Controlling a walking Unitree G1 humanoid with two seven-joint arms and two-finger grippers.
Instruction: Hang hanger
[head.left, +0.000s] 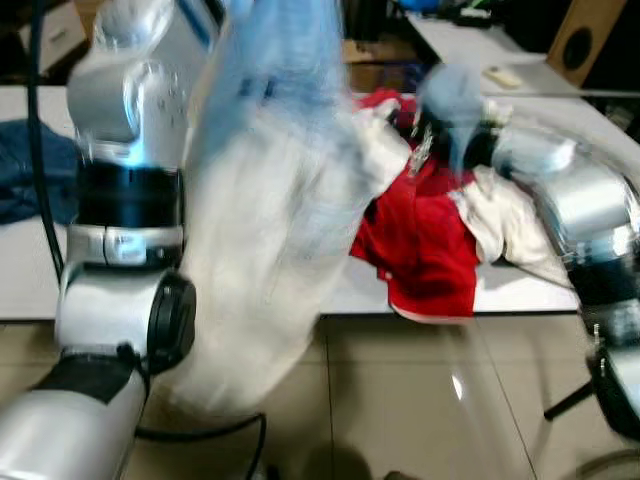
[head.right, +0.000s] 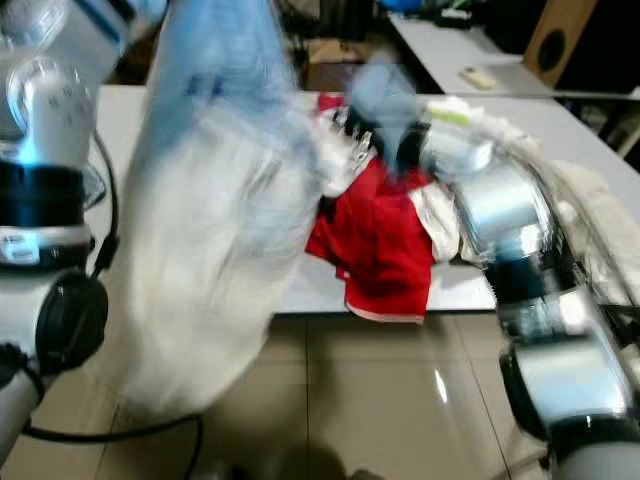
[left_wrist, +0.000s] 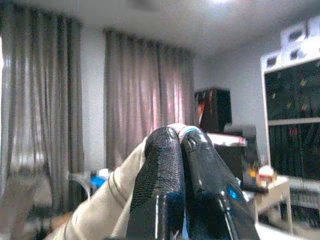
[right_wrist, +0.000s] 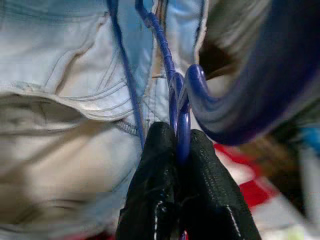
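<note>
The left arm (head.left: 125, 250) stands raised at the near left, its wrist lifted high. The left gripper (left_wrist: 181, 145) has its two black fingers pressed together on pale cloth. The right arm (head.right: 520, 270) reaches in from the right, bent at the elbow. The right gripper (right_wrist: 179, 145) is clamped on a blue hanger (right_wrist: 200, 85).

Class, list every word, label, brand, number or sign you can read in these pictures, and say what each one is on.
None can be read.
Left arm: the grey band carries a mark, too blurred to read.
White boxes on the shelf: dark patches, perhaps labels, too small to read.
Garment, blue hanger, red cloth: no print in sight.
</note>
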